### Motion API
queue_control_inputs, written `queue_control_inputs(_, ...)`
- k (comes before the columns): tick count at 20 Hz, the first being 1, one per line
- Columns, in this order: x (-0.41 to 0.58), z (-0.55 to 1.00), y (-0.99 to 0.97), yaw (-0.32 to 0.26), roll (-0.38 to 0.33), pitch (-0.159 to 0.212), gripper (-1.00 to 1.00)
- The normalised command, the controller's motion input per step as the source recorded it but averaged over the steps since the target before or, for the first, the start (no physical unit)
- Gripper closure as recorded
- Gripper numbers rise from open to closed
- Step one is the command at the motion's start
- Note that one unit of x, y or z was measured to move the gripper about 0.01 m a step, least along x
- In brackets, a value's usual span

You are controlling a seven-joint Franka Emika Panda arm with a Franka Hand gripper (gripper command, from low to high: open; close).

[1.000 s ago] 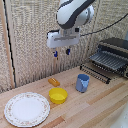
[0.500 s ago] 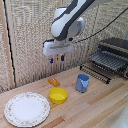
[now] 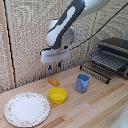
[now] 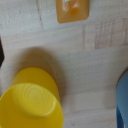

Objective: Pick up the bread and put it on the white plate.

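Observation:
The bread (image 3: 53, 81) is a small orange-brown oblong chunk lying on the wooden table near the back wall, just behind the yellow bowl. It also shows in the wrist view (image 4: 73, 11), partly cut off by the frame edge. My gripper (image 3: 54, 65) hangs above the bread with clear air between them; its two dark blue-tipped fingers (image 3: 49, 66) stand apart and hold nothing. The white dish (image 3: 27, 109) lies flat at the exterior view's left front, with nothing on it. A dark bit of one of the gripper's fingers shows at the wrist view's left edge.
A yellow bowl (image 3: 58, 95) stands between the bread and the table's front; it also shows in the wrist view (image 4: 31, 101). A blue cup (image 3: 82, 83) stands to the exterior view's right of the bowl. A dark metal rack (image 3: 107, 60) fills the back right.
The arm has swung toward the exterior view's left and come lower, bringing the gripper over the bread. The objects on the table have not moved.

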Motion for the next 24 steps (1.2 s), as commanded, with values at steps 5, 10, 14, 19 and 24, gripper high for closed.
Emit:
queue_control_inputs(5, 0.435, -0.33, -0.27, 0.089, 0.000, 0.065, -1.00)
queue_control_inputs(10, 0.303, -0.26, -0.13, 0.056, 0.000, 0.067, -1.00)
queue_control_inputs(14, 0.086, -0.20, 0.01, 0.000, -0.029, 0.071, -1.00)
queue_control_inputs(19, 0.093, -0.22, 0.00, 0.019, -0.048, 0.039, -1.00)
queue_control_inputs(24, 0.102, -0.13, 0.00, 0.035, -0.039, 0.007, 1.00)
